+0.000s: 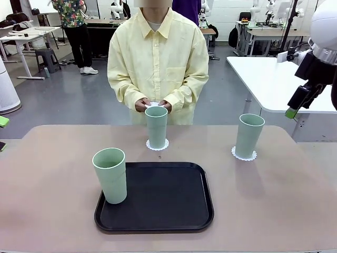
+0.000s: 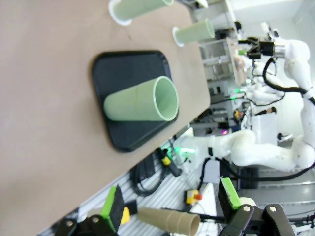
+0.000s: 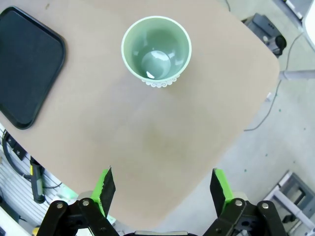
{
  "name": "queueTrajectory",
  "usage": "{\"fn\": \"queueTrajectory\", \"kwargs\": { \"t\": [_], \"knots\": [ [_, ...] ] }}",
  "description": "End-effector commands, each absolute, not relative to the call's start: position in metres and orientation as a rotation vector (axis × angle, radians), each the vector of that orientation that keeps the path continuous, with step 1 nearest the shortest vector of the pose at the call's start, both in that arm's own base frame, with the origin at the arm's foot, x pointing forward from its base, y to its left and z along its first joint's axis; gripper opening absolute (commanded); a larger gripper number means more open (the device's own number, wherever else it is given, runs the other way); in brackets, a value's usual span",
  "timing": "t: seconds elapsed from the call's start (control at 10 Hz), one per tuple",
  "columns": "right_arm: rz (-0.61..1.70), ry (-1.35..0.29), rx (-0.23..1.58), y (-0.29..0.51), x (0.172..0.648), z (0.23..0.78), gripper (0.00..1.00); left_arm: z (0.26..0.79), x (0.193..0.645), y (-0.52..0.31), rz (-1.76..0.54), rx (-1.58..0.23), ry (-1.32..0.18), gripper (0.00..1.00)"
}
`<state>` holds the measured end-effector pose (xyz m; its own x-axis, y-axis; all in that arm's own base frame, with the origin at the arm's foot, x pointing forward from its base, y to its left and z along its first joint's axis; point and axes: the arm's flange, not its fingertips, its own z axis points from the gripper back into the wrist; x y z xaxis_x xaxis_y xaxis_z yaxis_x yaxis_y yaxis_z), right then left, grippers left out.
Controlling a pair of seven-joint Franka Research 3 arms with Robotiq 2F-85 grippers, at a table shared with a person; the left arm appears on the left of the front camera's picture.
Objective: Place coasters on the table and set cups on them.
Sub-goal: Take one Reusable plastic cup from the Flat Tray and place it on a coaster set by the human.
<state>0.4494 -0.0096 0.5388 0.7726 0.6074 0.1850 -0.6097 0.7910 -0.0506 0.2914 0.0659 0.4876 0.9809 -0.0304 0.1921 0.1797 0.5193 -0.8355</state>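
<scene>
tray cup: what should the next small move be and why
Probably the left gripper, open, should start toward the tray cup at the left edge of the tray. The middle cup and right cup each stand on a coaster; it alone has none, and the person's hands hold something small and white, perhaps the third.

Materials and finishes. We see the table [image 1: 295, 211] as a smooth, matt beige surface; the cups [image 1: 110, 176] as matt pale-green plastic, slightly shiny inside; the coasters [image 1: 244, 157] as white lacy paper; the tray [image 1: 168, 195] as smooth black plastic with a faint sheen; the person's shirt [image 1: 158, 63] as pale yellow cloth.
</scene>
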Motion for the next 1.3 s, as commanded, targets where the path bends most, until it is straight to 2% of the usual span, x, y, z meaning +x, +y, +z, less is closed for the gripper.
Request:
{"fn": "queueTrajectory", "kwargs": {
  "t": [0.0,0.4,0.6,1.0,1.2],
  "knots": [
    [0.653,-0.206,-0.009,-0.009,0.448,0.535,1.00,0.487,0.291,0.067,-0.144,-1.038,-0.177,1.00],
    [0.659,-0.197,0.013,-0.010,0.449,0.539,1.00,0.487,0.291,0.067,-0.144,-1.038,-0.177,1.00],
    [0.562,-0.281,0.388,-0.036,0.428,0.536,1.00,0.487,0.291,0.067,-0.144,-1.038,-0.177,1.00],
    [0.406,-0.318,0.939,-0.116,0.403,0.500,1.00,0.487,0.291,0.067,-0.144,-1.038,-0.177,1.00],
    [0.301,-0.332,1.056,-0.146,0.379,0.473,1.00,0.487,0.291,0.067,-0.144,-1.038,-0.177,1.00]
  ]
}}
